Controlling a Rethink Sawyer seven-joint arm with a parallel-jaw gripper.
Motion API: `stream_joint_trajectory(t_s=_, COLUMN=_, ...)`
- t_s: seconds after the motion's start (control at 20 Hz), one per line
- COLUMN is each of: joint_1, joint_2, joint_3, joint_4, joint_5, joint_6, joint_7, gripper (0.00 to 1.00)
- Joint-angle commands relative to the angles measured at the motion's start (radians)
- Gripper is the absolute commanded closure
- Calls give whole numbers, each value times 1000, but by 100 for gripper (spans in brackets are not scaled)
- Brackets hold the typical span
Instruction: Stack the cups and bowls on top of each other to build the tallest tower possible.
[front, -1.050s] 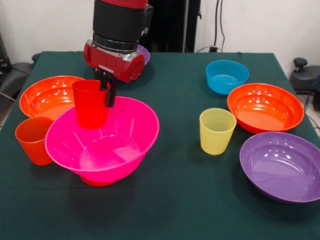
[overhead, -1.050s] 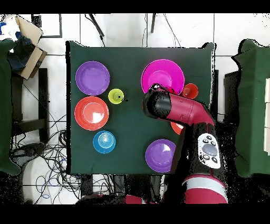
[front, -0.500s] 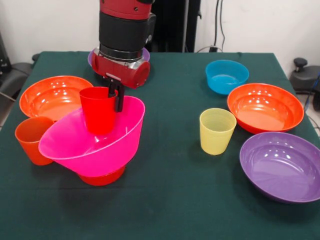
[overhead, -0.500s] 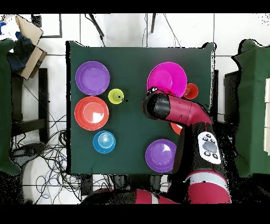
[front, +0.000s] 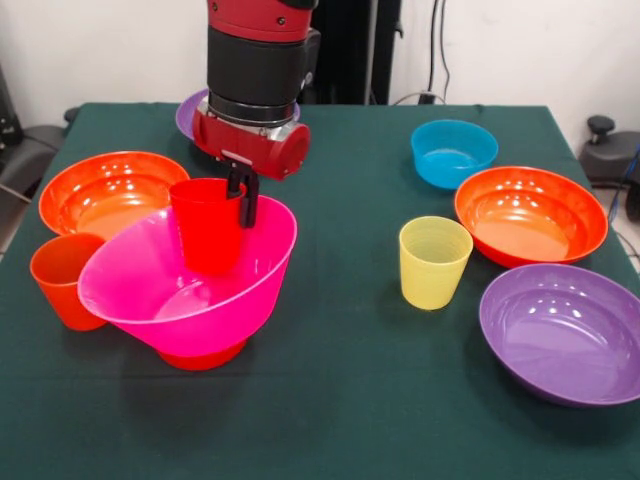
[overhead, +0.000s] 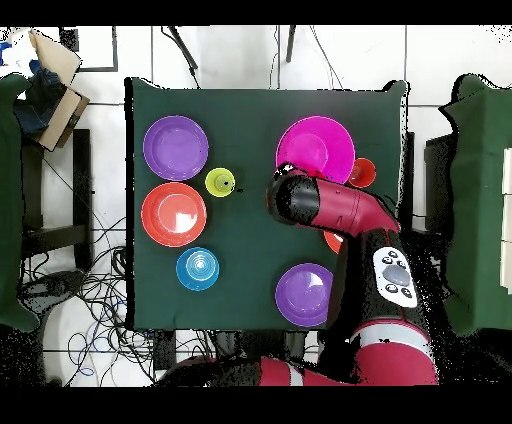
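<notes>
- On the green worktop, nearest on the right, lay a wide purple bowl, empty and well apart from the pile.
- At the near left stood the pink bowl, tilted down toward the left, resting on a small orange bowl whose base showed beneath it.
- An orange cup stood upright just left of the pink bowl, touching or nearly touching its rim.
- A yellow cup stood upright alone near the middle, between the pink bowl and the right-hand bowls.
- The red cup hung upright inside the pink bowl at its far side; whether it touched the bowl's wall could not be told.
- The claw was clamped on the red cup's right rim, one black finger showing outside the wall.
- A wide orange bowl lay at the right, behind the purple one.
- Another wide orange bowl lay at the left, partly hidden by the pink bowl.
- A small blue bowl sat farther back on the right.
- A second purple bowl showed at the far edge, mostly hidden behind the arm.
</notes>
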Motion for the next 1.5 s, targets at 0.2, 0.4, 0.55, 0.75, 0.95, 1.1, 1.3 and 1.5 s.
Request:
stream_joint_trajectory(t_s=0.2, joint_1=41, joint_2=-12, joint_3=63, joint_4=19, joint_5=-77, joint_6=120, joint_7=-52, gripper=100)
stream_joint_trajectory(t_s=0.4, joint_1=62, joint_2=-12, joint_3=39, joint_4=-5, joint_5=-72, joint_6=160, joint_7=-46, gripper=100)
stream_joint_trajectory(t_s=0.55, joint_1=73, joint_2=-16, joint_3=30, joint_4=-13, joint_5=-66, joint_6=182, joint_7=-44, gripper=100)
stream_joint_trajectory(t_s=0.75, joint_1=89, joint_2=-16, joint_3=17, joint_4=-27, joint_5=-64, joint_6=208, joint_7=-38, gripper=100)
stream_joint_trajectory(t_s=0.95, joint_1=100, joint_2=-21, joint_3=4, joint_4=-24, joint_5=-66, joint_6=211, joint_7=-29, gripper=100)
stream_joint_trajectory(t_s=1.1, joint_1=95, joint_2=-21, joint_3=7, joint_4=-24, joint_5=-66, joint_6=208, joint_7=-37, gripper=100)
stream_joint_trajectory(t_s=1.3, joint_1=89, joint_2=-20, joint_3=11, joint_4=-24, joint_5=-70, joint_6=199, joint_7=-43, gripper=100)
stream_joint_trajectory(t_s=1.5, joint_1=85, joint_2=-10, joint_3=6, joint_4=-44, joint_5=-80, joint_6=187, joint_7=-51, gripper=100)
